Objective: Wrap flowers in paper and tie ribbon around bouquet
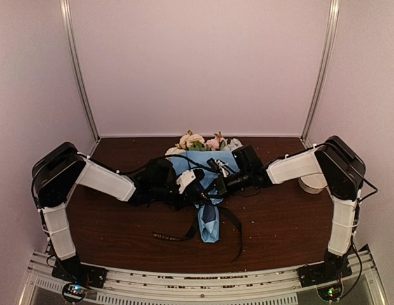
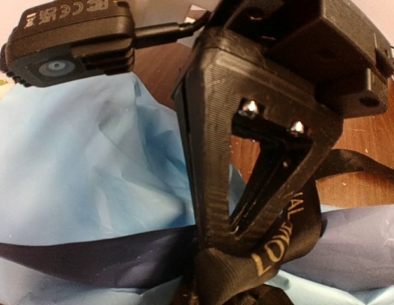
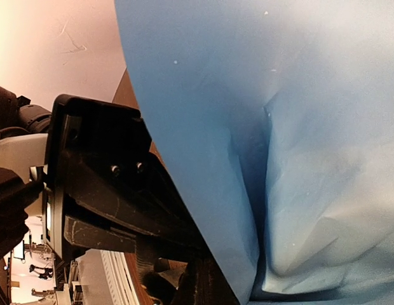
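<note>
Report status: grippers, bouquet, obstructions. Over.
Left gripper shut on ribbon at bouquet. Right gripper shut, beside paper. Ribbon ends trail on table.

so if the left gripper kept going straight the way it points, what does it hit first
The left gripper is shut on the ribbon; beyond that, probably the blue paper, though depth is unclear.

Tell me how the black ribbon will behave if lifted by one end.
Probably floppy: the ribbon lies in slack curves on the table, so it should dangle. Likely light, being thin and flat. Since it seems to pass round the bouquet, pulling may tug that.
</note>
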